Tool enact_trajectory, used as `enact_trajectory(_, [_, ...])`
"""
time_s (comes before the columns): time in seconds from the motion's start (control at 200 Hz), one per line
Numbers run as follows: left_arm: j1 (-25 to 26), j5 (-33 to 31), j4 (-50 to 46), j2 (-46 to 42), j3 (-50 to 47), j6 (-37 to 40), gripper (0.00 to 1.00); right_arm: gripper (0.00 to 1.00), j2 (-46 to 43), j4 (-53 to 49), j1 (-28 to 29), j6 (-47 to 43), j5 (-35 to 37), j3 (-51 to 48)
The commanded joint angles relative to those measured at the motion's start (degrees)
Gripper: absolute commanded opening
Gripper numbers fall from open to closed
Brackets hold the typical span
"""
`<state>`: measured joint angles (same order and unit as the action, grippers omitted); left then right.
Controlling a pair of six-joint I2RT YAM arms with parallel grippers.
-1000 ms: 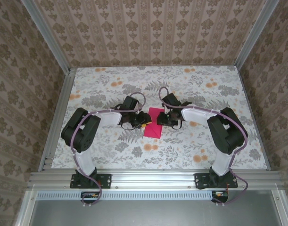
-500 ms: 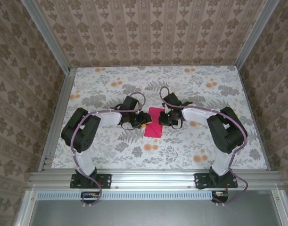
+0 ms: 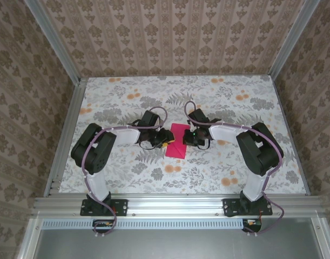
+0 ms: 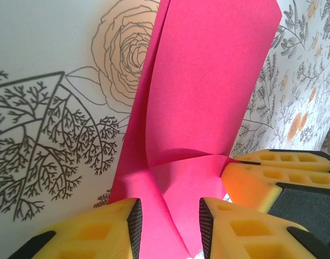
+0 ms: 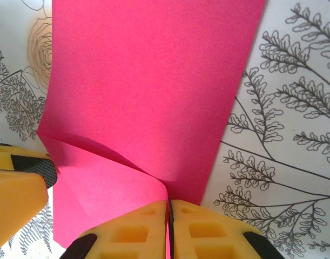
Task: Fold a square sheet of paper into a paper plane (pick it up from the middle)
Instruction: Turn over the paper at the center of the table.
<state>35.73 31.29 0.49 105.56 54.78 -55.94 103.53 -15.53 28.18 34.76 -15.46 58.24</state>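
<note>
The square sheet of paper [image 3: 177,143] is bright magenta-pink and lies mid-table, folded to a narrow strip with one corner flap raised. A paper plane as such is out of view. My left gripper [image 3: 163,141] sits at the sheet's left edge. Seen from the left wrist, the left gripper [image 4: 167,208] is open, its yellow fingers astride a creased part of the sheet [image 4: 197,97]. My right gripper [image 3: 188,137] is at the sheet's right edge. From the right wrist, the right gripper [image 5: 168,204] is shut on the curled edge of the sheet [image 5: 148,81].
The table [image 3: 224,102] has a floral cloth. Aluminium rails [image 3: 175,204] run along its front and sides, and wallpapered walls close the back. The other arm's yellow fingers [image 5: 19,186] crowd in close at the left of the right wrist view.
The right gripper's jaws have closed onto the sheet's raised edge and shifted slightly to the right. The left gripper has stayed where it was.
</note>
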Motion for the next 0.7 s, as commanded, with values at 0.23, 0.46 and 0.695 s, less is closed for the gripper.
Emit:
enact_trajectory(0.23, [0.7, 2.0, 0.9, 2.5, 2.7, 0.3, 0.30, 0.12, 1.0, 1.0, -0.7, 1.4, -0.7, -1.2])
enact_trajectory(0.46, [0.7, 2.9, 1.9, 3.5, 3.2, 0.6, 0.27, 0.12, 1.3, 1.0, -0.8, 1.7, -0.7, -1.4])
enact_trajectory(0.695, [0.7, 3.0, 2.0, 4.3, 3.7, 1.0, 0.26, 0.12, 1.8, 0.9, -1.1, 1.8, -0.7, -1.5])
